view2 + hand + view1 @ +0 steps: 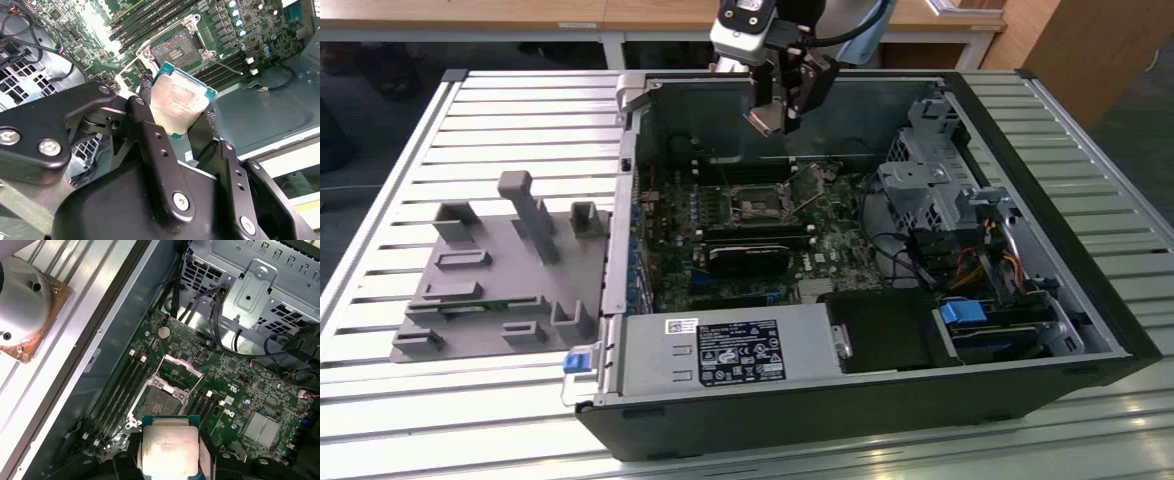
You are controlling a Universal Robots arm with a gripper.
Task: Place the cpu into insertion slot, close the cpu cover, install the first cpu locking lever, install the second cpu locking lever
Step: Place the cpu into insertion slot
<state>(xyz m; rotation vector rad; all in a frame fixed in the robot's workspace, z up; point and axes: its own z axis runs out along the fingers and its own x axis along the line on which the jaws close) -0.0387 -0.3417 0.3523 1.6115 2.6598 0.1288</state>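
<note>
One gripper (771, 118) is clenched on the cpu (177, 107), holding it above the open case (854, 410). Below, the socket (157, 402) lies bare, with the cover (184, 366) raised at its edge.

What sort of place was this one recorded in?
Probably a robotics lab or assembly workbench: an open computer case sits on a slatted metal table, a grey parts fixture beside it, with wooden desks behind.

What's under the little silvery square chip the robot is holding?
The black gripper holds the flat silver-tan cpu over the green motherboard, near its open, empty square socket. The board directly behind the chip is covered.
</note>
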